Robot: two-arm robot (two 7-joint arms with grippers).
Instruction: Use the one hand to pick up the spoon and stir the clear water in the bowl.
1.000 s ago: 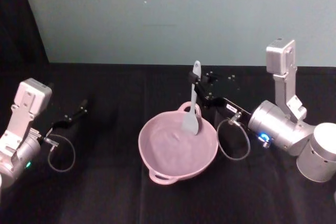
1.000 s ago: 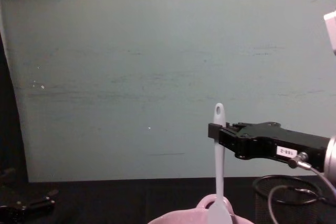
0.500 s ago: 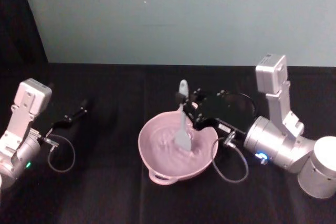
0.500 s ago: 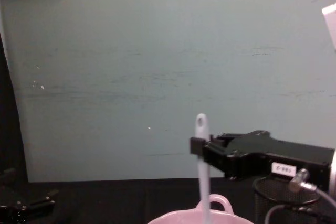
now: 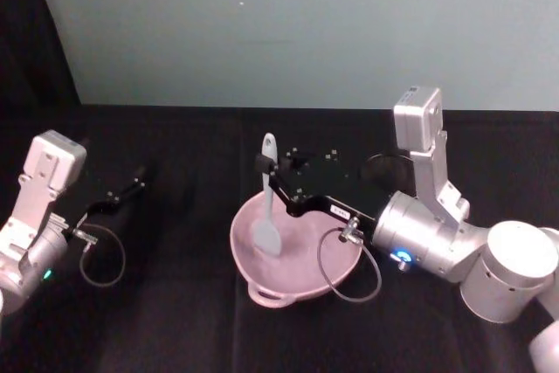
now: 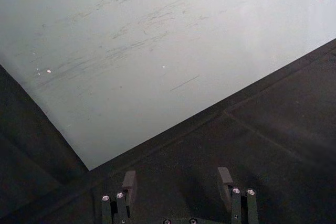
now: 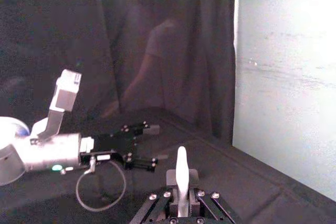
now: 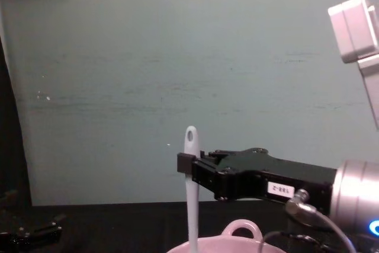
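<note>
I see the pink bowl (image 5: 288,275) nearest me on the black table (image 5: 175,321). My right hand (image 5: 261,163), extended from 3 o'clock, is clamped on the white spoon (image 5: 266,207), which stands upright with its head in the bowl's 9 o'clock side. My left hand (image 5: 131,186) sits parked at 9 o'clock, fingers spread

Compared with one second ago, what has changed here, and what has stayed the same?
The right gripper, shut on the spoon, swept toward the robot's left, carrying the spoon's head from the far right side of the bowl to its left part. Nothing was taken or let go. The bowl kept its place; the left gripper stays parked, open, at the left.
</note>
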